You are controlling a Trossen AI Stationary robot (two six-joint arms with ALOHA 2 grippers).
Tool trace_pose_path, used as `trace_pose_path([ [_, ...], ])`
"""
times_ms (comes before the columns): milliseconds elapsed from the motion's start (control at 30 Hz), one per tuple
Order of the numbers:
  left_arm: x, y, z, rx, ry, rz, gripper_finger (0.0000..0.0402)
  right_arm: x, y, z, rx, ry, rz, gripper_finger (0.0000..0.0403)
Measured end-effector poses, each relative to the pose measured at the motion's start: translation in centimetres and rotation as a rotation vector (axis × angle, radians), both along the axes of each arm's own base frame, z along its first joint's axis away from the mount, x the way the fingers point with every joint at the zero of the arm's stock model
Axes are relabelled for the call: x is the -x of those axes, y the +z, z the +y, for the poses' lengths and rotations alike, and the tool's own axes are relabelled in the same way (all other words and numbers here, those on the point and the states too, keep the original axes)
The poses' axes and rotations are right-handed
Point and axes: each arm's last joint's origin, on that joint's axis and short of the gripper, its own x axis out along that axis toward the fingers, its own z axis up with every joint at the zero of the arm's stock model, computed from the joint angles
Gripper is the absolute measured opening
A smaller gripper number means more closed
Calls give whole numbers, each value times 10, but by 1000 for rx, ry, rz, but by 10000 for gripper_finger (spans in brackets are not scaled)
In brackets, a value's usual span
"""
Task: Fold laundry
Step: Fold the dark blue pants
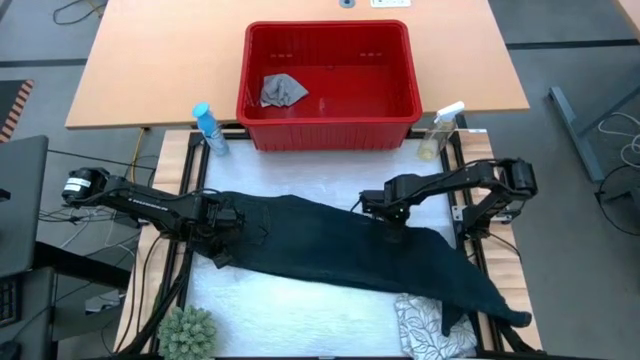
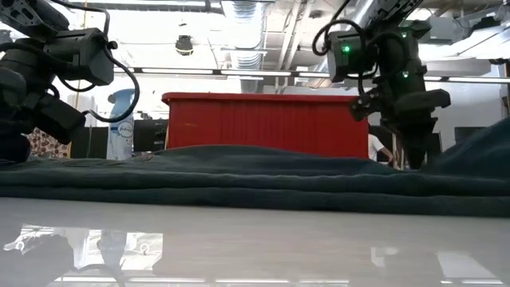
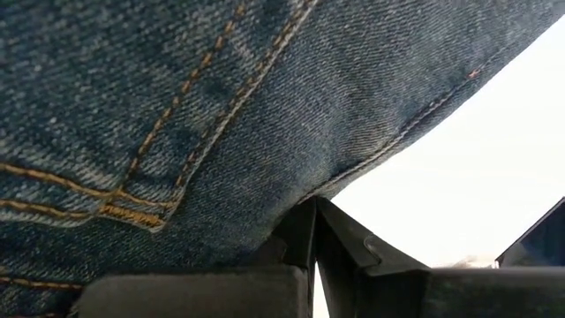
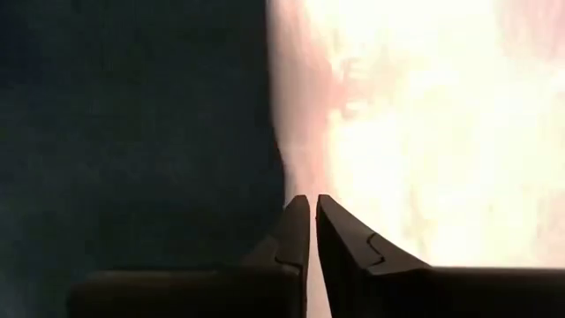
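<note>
Dark blue jeans (image 1: 350, 250) lie spread across the white table, from the left side to the near right corner. My left gripper (image 1: 222, 222) is shut on their left end. My right gripper (image 1: 393, 218) points down over the jeans' far edge (image 4: 265, 132); its fingers stand together with nothing showing between them. A white leaf-print cloth (image 1: 430, 325) lies at the near right, partly under the jeans. A small grey cloth (image 1: 283, 90) lies on the floor of the red basket (image 1: 400, 100). My left gripper pinches a seamed edge of the denim (image 3: 296, 190) between its two fingers, at the jeans' left end. The fingers come slanting down from the table's left. The cloth bulges up over the fingers, and the rest of the jeans lies on the table.
The red basket stands beyond the table's far edge. A blue spray bottle (image 1: 208, 128) stands at the far left corner and a clear one (image 1: 440, 130) at the far right. A small green plant (image 1: 188, 330) sits at the near left. Bare white table (image 1: 300, 310) lies near the front.
</note>
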Motion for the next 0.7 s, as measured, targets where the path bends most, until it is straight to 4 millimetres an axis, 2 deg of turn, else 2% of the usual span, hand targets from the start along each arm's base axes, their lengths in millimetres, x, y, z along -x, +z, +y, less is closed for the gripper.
trace_pose_path([
  [200,0,0,0,0,0,1,0,0,1,-2,-30,14,-4,59],
  [333,0,0,0,4,0,0,0,-6,12,-4,-29,12,-34,60],
  [400,0,0,-1,22,-1,-5,0,-9,23,-5,-17,16,-92,61],
  [533,-7,5,-3,113,-13,-87,0,-11,61,-6,48,-4,-261,62],
  [700,-24,38,-6,171,-103,-286,0,-3,97,0,48,-107,-528,62],
])
